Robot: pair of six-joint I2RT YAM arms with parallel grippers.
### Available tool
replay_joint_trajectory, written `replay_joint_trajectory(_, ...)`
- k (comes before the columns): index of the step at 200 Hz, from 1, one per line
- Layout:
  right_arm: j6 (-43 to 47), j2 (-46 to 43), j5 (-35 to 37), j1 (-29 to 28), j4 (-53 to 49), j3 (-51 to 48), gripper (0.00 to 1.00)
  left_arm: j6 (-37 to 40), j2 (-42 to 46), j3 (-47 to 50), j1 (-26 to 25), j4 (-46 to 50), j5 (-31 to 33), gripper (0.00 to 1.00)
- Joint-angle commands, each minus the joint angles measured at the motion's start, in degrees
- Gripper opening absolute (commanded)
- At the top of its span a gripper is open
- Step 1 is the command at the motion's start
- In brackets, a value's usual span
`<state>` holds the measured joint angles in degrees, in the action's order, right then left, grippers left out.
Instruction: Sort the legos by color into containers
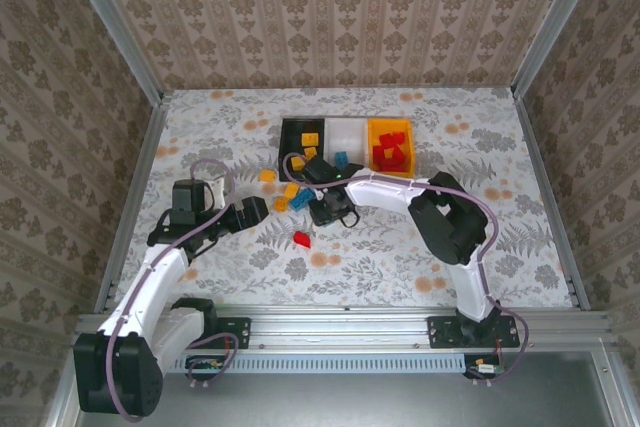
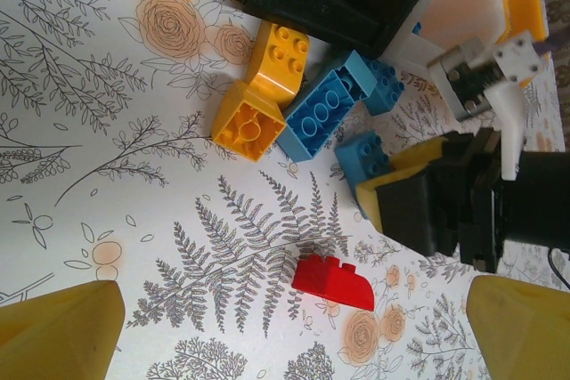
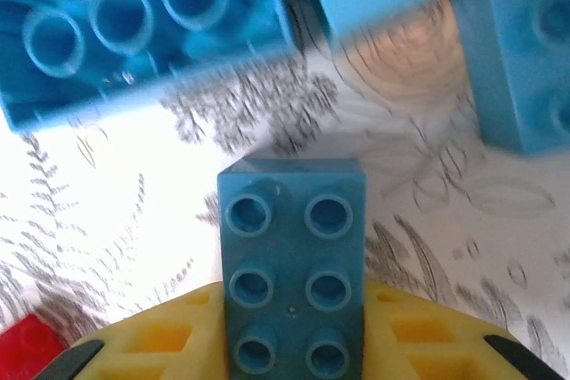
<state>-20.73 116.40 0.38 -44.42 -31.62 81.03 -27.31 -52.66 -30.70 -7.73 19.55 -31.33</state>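
Yellow-fingered left gripper (image 1: pixel 255 210) stands wide open, holding nothing. A small red sloped plastic brick (image 2: pixel 334 280) lies on the fern-patterned tablecloth (image 1: pixel 400 247) ahead of it, between its fingers (image 2: pixel 58 331) and clear of both. The right gripper (image 1: pixel 332 211), near the black rectangular plastic tray (image 1: pixel 286 137), has its yellow fingers (image 3: pixel 156 344) pressed against both sides of a light-blue six-stud plastic brick (image 3: pixel 292 255), beside other light-blue bricks (image 3: pixel 134 33).

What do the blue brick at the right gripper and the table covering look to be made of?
The blue brick looks like hard moulded plastic, smooth with a slight sheen: crisp round studs, sharp edges, even colour. The table covering looks like a matte printed sheet, paper or vinyl, I cannot tell which: flat fern and flower drawings, no glare.
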Motion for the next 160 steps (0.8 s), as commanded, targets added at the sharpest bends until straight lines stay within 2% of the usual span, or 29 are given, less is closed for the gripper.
replay_joint_trajectory(1,-2.09,-4.88,3.13,-0.13,-0.91,-3.45,0.32,0.37,-0.31,0.46,0.55,-1.41,-1.14,1.0)
replay_joint_trajectory(36,-3.54,-11.09,3.48,1.17,-0.99,-6.91,0.28,0.24,-0.49,0.46,0.72,-1.38,-1.29,1.0)
replay_joint_trajectory(91,-7.1,-18.76,-2.13,7.03,-0.84,-6.53,0.28,-0.06,-0.44,0.55,0.74,-1.5,-1.34,1.0)
replay_joint_trajectory(160,-8.41,-13.77,-6.75,13.77,-3.31,6.03,0.28,-0.2,-0.54,0.73,0.74,-1.55,-1.45,1.0)
